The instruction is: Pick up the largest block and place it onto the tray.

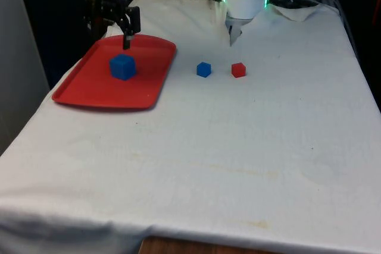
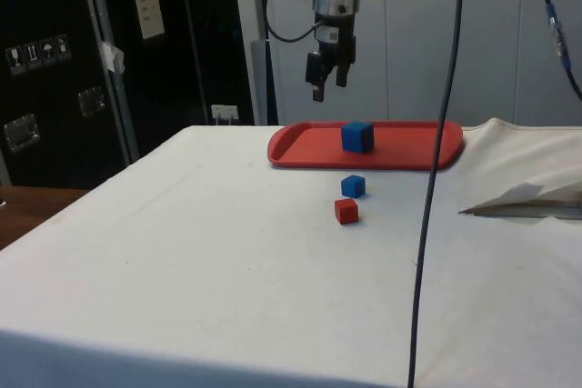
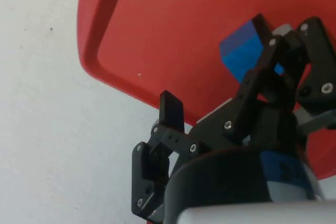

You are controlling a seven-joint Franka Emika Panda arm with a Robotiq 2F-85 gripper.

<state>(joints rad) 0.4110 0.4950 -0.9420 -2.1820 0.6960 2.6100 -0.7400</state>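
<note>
The largest block (image 1: 122, 66), blue, sits flat on the red tray (image 1: 89, 96), roughly mid-tray and clear of the rim on every side. By the look of it the placing step is done — block down, nothing gripping it.

The gripper (image 1: 127, 33) hangs in the air above the tray, over its near part, on the front camera's side of the block. Fingers spread wide, nothing between them; the wrist view shows one fingertip (image 3: 171, 109) against the tray rim and white cloth, with the block's blue face beyond the other finger. Block and gripper are apart, not touching.

Key relation: the block lies below the gripper and a little toward the tray's far edge. The block is a cube, so no long axis to line up with.

Off the tray, on the white cloth (image 1: 238, 147): a small blue block (image 1: 203, 69) near the tray's edge on the front view's right, and a small red block (image 1: 238, 69) just beyond it, farther from the tray. The two stand close but do not touch. Both are clearly smaller than the one on the tray.

Judgement: what remains is only backing the arm away — any move should go up first so a finger does not clip the block or the tray rim.
</note>
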